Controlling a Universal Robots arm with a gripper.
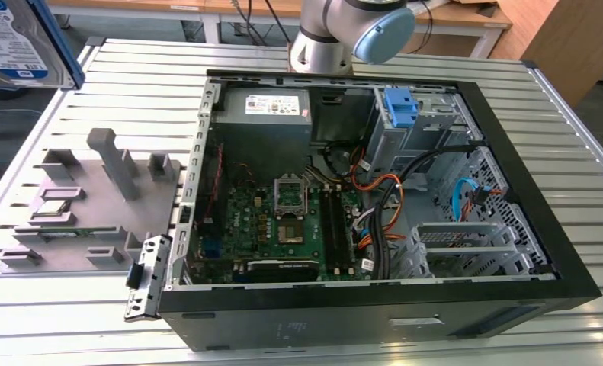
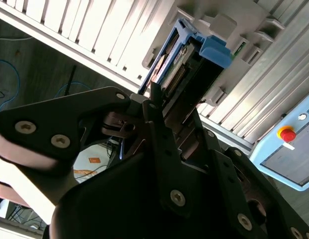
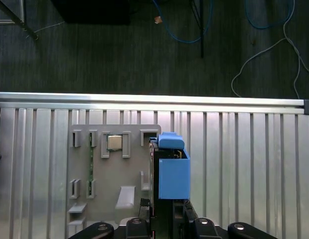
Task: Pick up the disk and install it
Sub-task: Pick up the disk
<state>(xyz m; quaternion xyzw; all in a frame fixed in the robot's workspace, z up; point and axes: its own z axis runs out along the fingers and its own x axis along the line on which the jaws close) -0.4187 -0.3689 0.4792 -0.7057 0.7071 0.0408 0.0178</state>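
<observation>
The disk (image 1: 21,42), silver with a blue-and-white label in a blue bracket, hangs high at the exterior view's top left, well off the table. In the first wrist view I look along the disk (image 3: 172,172) edge-on, its blue bracket facing the camera, with my gripper (image 3: 163,213) shut on its near end. Under it lies the grey fixture plate (image 3: 114,169). The second wrist view has the disk (image 2: 194,64) clamped between my black fingers (image 2: 157,107), connector side showing.
An open computer case (image 1: 575,286) lies on the slatted metal table (image 1: 128,76), with a bare blue bracket (image 1: 401,107) in its drive bay and a grey power supply (image 1: 276,107). The arm's base (image 1: 342,30) stands behind the case. A pendant with a red button (image 2: 289,144) sits nearby.
</observation>
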